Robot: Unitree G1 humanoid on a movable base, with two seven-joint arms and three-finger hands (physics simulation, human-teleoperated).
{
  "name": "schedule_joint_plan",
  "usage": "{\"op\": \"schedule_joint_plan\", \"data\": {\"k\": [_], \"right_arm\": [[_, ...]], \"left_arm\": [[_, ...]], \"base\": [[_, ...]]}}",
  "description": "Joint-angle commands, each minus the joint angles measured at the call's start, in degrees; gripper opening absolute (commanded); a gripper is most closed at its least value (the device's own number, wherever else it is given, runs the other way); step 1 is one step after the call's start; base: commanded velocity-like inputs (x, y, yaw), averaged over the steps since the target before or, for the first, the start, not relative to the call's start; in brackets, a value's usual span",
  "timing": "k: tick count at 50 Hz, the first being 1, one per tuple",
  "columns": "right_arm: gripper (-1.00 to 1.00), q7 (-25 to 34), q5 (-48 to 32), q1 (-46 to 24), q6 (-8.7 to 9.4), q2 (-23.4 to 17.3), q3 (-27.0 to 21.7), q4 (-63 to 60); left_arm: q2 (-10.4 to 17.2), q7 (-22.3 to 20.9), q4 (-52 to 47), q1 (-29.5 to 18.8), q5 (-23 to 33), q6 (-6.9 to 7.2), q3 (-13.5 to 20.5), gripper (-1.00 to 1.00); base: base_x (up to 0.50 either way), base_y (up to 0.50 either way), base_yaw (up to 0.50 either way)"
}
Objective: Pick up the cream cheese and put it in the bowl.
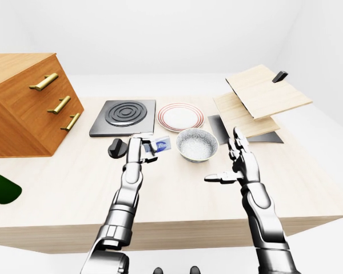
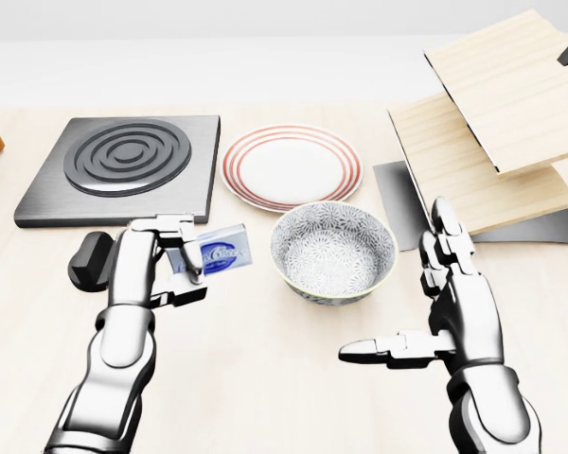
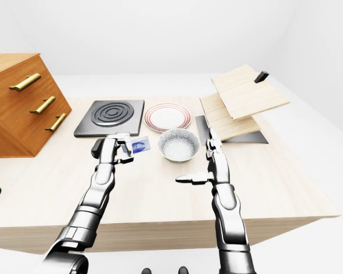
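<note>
Fingers (image 2: 191,260) of the left hand (image 2: 150,260) pinch the cream cheese (image 2: 220,252), a small blue-and-white packet held clear of the tabletop (image 2: 265,378) with its printed face turned toward the head view. The packet sticks out to the right of the grip, just beside the left rim of the patterned bowl (image 2: 333,252) but not yet over its opening. The right hand (image 2: 454,307) hangs on the bowl's other side with its fingers spread and its thumb pointing left; it holds nothing.

Further out, a red-ringed plate (image 2: 292,165) lies just above the bowl in the head view, and a dark hotplate with ring burner (image 2: 123,165) lies to the plate's left. A small black knob sits touching or just behind the left hand. Stacked wooden boards (image 2: 497,123) over a dark mat fill the upper right, and a wooden drawer cabinet (image 1: 23,105) stands at the far left in the left-eye view.

The risk, as I judge it, is letting go too soon: with the packet short of the opening, it would strike the rim and land on the tabletop. The grip also looks to catch only one end of the packet, so a quick swing could twist it loose. The left hand's knuckles could nudge the bowl if they travel too low.
</note>
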Motion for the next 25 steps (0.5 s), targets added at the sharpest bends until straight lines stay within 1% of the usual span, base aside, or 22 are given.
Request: {"op": "schedule_joint_plan", "data": {"k": [1,4,7,12,14,18,21,25], "right_arm": [[1.00,0.46,0.78,-3.50,0.39,-2.23,-2.84,-0.13],[1.00,0.78,0.85,-3.18,0.39,-2.47,-3.06,-1.42],[1.00,1.15,0.88,-2.98,0.39,-2.40,-3.07,-2.91],[1.00,1.45,-0.02,-4.05,0.39,-2.18,-2.41,-0.35],[1.00,1.83,0.36,-4.03,0.39,-2.44,-2.79,-0.30],[1.00,1.81,0.91,-4.21,0.39,-2.60,-3.34,-0.17],[1.00,1.81,1.13,-3.85,0.39,-2.66,-3.32,-1.74],[1.00,1.98,1.36,-3.62,0.39,-2.72,-3.55,-2.40]], "left_arm": [[-0.77,-2.78,-5.42,-6.36,3.14,0.01,-0.75,-1.00],[-1.65,-3.23,-7.42,-8.05,4.68,0.01,-1.58,-1.00],[-2.45,-3.60,-7.45,-9.75,5.04,0.01,-1.82,-1.00],[-4.11,-3.86,-3.98,-13.12,5.19,0.01,-2.70,-1.00],[-4.90,-3.59,-1.15,-14.47,6.48,0.01,-3.62,-1.00],[-6.07,-3.21,2.38,-16.32,8.54,0.01,-4.24,-1.00],[-7.13,-2.87,3.12,-17.39,10.05,0.01,-4.67,-1.00],[-7.83,-2.69,4.04,-17.96,11.27,0.01,-4.97,-1.00]], "base": [[0.00,0.00,0.00],[0.00,0.00,0.00],[0.00,0.00,0.00],[0.00,0.00,0.00],[0.00,0.00,0.00],[0.00,0.00,0.00],[0.00,0.00,0.00],[0.00,0.00,0.00]]}}
